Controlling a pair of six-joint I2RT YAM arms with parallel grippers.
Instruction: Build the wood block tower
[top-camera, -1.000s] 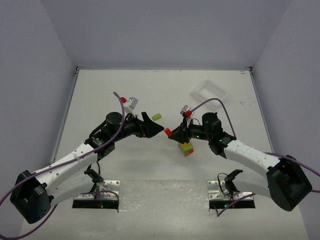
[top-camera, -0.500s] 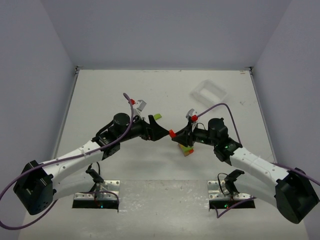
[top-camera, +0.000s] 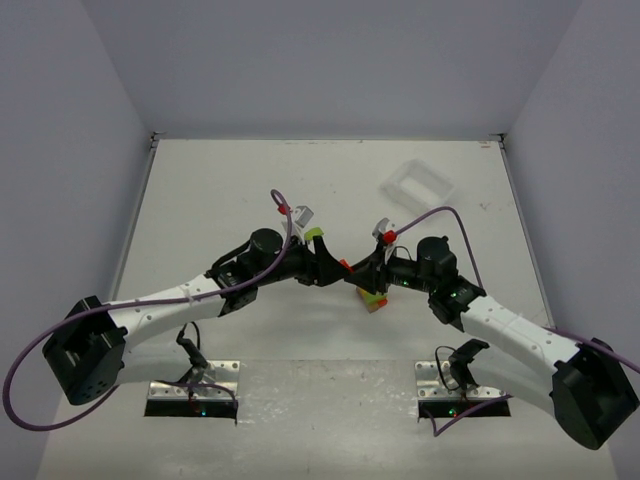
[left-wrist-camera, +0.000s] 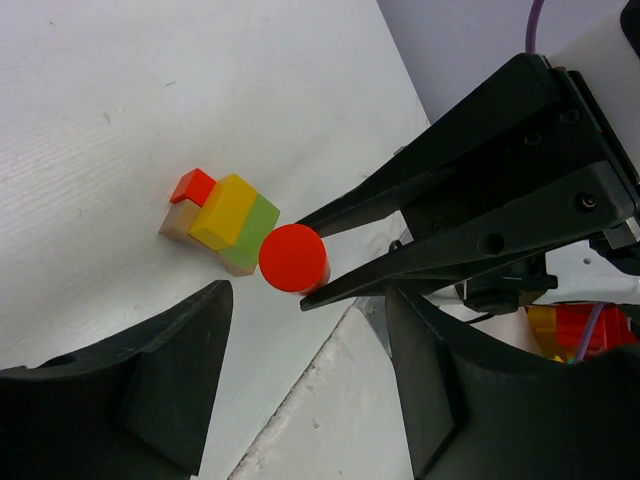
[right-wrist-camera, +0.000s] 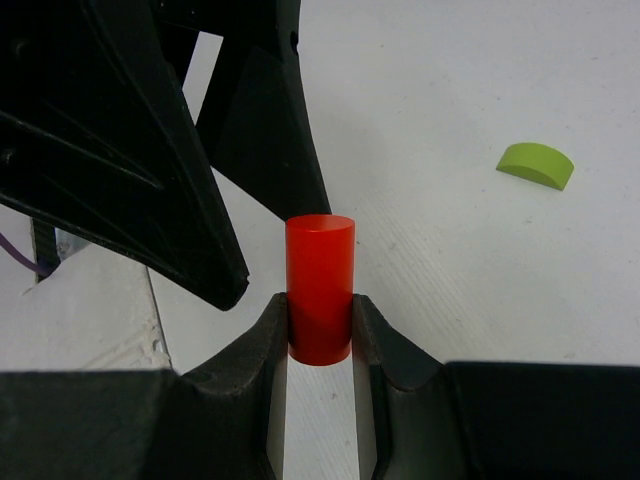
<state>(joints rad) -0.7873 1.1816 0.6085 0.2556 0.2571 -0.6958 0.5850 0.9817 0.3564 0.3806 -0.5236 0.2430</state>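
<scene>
A small stack of tan, red, yellow and green blocks, the wood block tower (top-camera: 374, 297), stands on the table mid-right and shows again in the left wrist view (left-wrist-camera: 222, 213). My right gripper (top-camera: 352, 275) (right-wrist-camera: 320, 312) is shut on a red cylinder (top-camera: 345, 265) (right-wrist-camera: 320, 275) (left-wrist-camera: 294, 258), held above the table just left of the tower. My left gripper (top-camera: 325, 268) (left-wrist-camera: 305, 400) faces it from the left, jaws apart with nothing between them; the cylinder sits just beyond its fingertips.
A green half-round block (right-wrist-camera: 536, 164) lies loose on the table behind the left gripper (top-camera: 316, 233). A clear plastic tray (top-camera: 417, 185) sits at the back right. Grey walls close in the table on three sides.
The left arm has swung right until its gripper nearly meets the red cylinder, and its jaws have narrowed. The right gripper shifted slightly with the cylinder, then held still.
</scene>
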